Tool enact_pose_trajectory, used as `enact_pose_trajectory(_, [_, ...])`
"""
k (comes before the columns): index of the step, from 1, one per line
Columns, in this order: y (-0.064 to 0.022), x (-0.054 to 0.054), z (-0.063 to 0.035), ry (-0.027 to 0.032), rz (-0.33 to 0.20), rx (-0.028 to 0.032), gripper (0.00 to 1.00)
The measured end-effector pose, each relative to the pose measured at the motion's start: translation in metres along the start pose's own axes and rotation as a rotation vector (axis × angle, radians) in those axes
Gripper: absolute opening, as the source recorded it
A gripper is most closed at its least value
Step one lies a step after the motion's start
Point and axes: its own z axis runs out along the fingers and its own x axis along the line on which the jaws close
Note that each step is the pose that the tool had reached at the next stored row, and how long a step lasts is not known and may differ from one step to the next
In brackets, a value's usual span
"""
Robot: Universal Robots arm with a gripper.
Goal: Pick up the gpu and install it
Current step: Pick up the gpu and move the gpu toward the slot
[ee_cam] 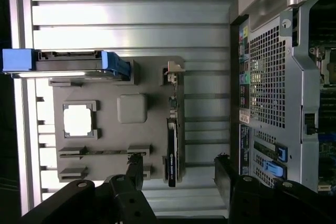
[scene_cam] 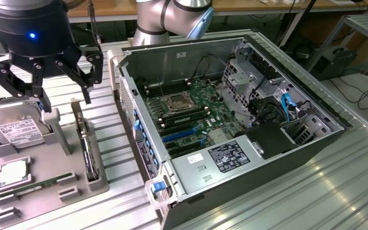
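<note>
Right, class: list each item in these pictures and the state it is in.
tool: open, above the tray, holding nothing.
gpu: on edge in its tray slot, not picked up.
hard drive: on edge in the tray.
processor chip: flat in its recess.
computer case: side open.

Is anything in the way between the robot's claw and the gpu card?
No, nothing visible is. The open gripper hangs above the gpu, which stands on edge in the grey tray, with only air between them. The hard drive sits off to the side, out of that path.
</note>
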Motion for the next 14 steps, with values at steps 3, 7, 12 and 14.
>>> enact_pose_trajectory(3, [-0.0004, 0.0001, 0.002, 0.0, -0.001, 0.0, 0.66])
enact_pose_trajectory(7, [-0.0007, 0.0001, 0.0042, 0.0001, -0.001, 0.0001, 0.66])
enact_pose_trajectory(12, [-0.001, 0.0002, 0.0076, 0.0001, -0.002, 0.0, 0.66])
enact_pose_trajectory(14, [-0.0011, 0.0002, 0.0086, 0.0001, -0.002, -0.0001, 0.66])
